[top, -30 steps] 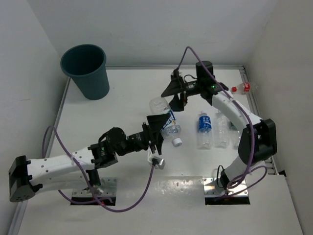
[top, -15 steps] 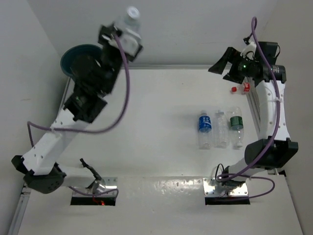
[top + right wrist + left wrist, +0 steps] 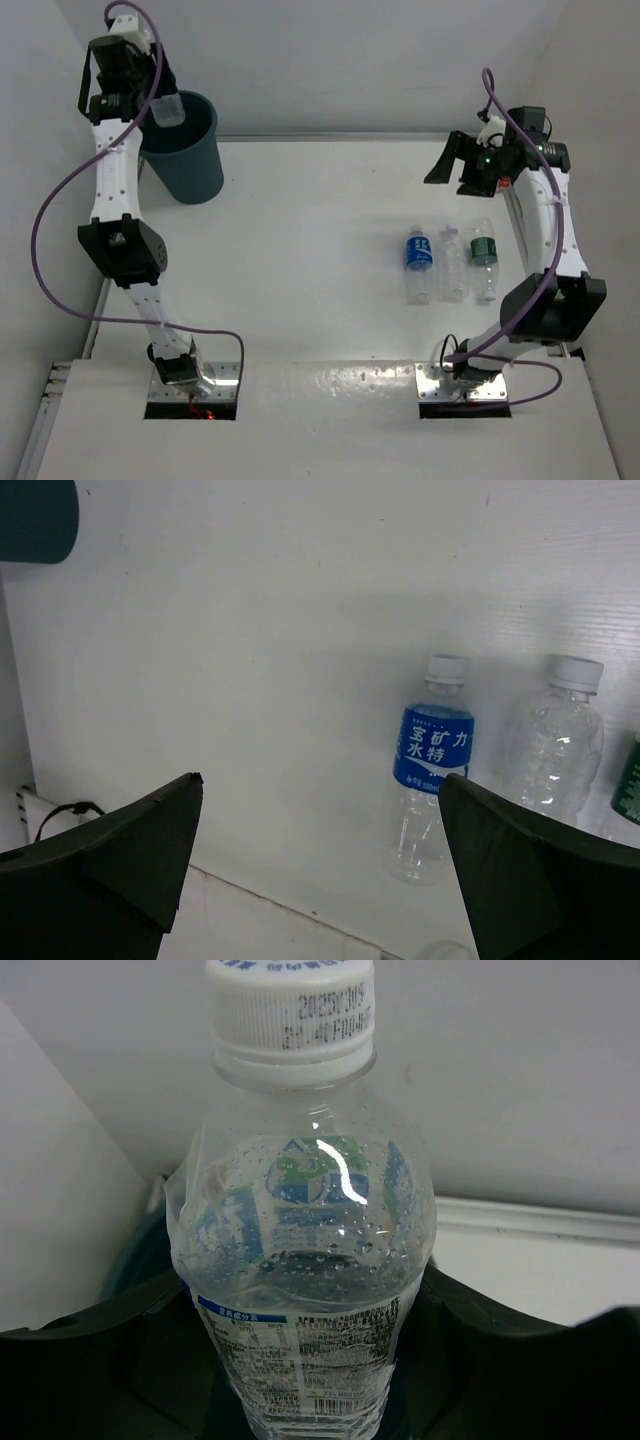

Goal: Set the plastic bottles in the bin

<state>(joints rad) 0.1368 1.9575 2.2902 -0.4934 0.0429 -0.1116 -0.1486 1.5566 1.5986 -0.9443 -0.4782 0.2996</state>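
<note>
While left gripper (image 3: 158, 106) clamps clear white-capped plastic bottle (image 3: 305, 1260) above dark teal round plastic bin (image 3: 192, 165), drop step; next needs release. Right gripper (image 3: 320, 777) jaws apart, empty.

The clear bottle (image 3: 300, 1260) runs off the left wrist view's lower edge and hides most of the bin (image 3: 140, 1260). The right wrist view's right edge crops the green-labelled bottle (image 3: 630, 780) to a sliver.

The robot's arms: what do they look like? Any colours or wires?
Both the left arm and right arm have white tube-like links joined by bulky black joints. A purple cable loops loosely along each. The right gripper has black wedge-shaped fingers, and a small green light glows near that wrist.
</note>
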